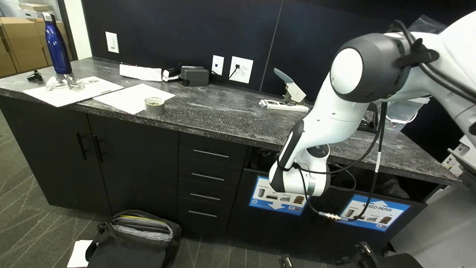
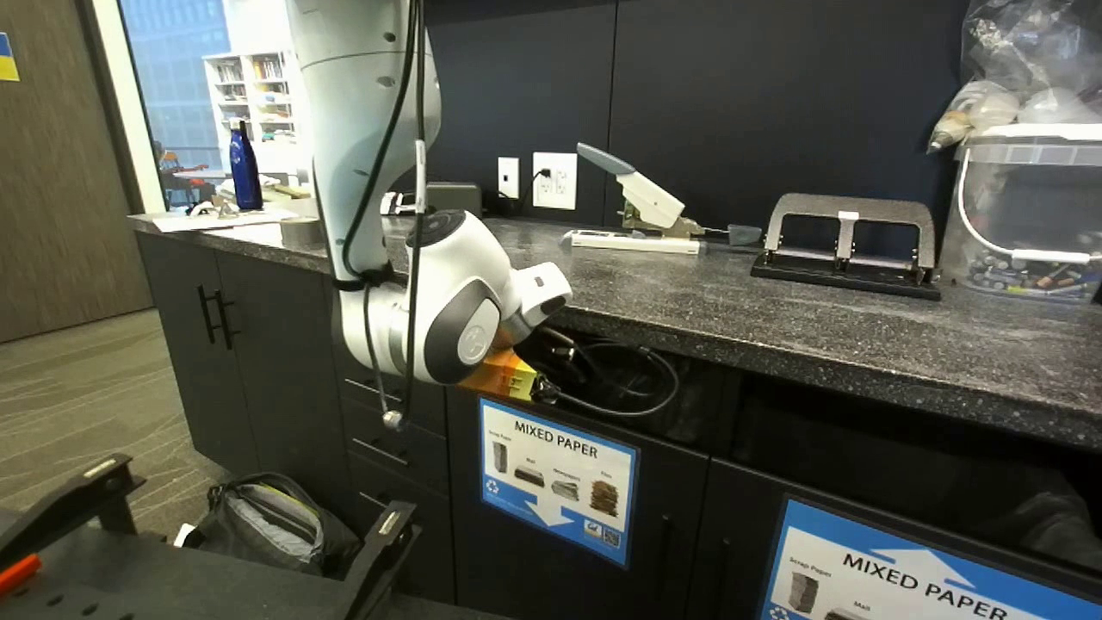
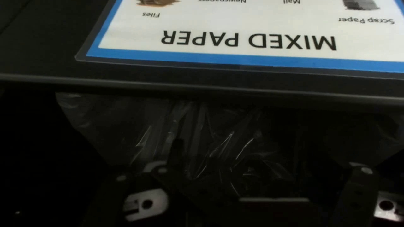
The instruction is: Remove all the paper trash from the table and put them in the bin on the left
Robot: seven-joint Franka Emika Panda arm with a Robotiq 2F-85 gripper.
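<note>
Lying crumpled on a white sheet point(image 1: 76, 96), paper trash point(image 1: 52, 83) is littering the counter point(image 1: 208, 111) in an exterior view. In an exterior view, the arm point(image 2: 465, 258) is hanging at the left bin point(image 2: 538, 560). In the wrist view, the gripper point(image 3: 266, 179) is standing released, jaws wide apart.

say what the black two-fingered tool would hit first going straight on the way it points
Probably the crinkled translucent plastic liner inside the black built-in bin, though it is too dark to judge depth.
</note>
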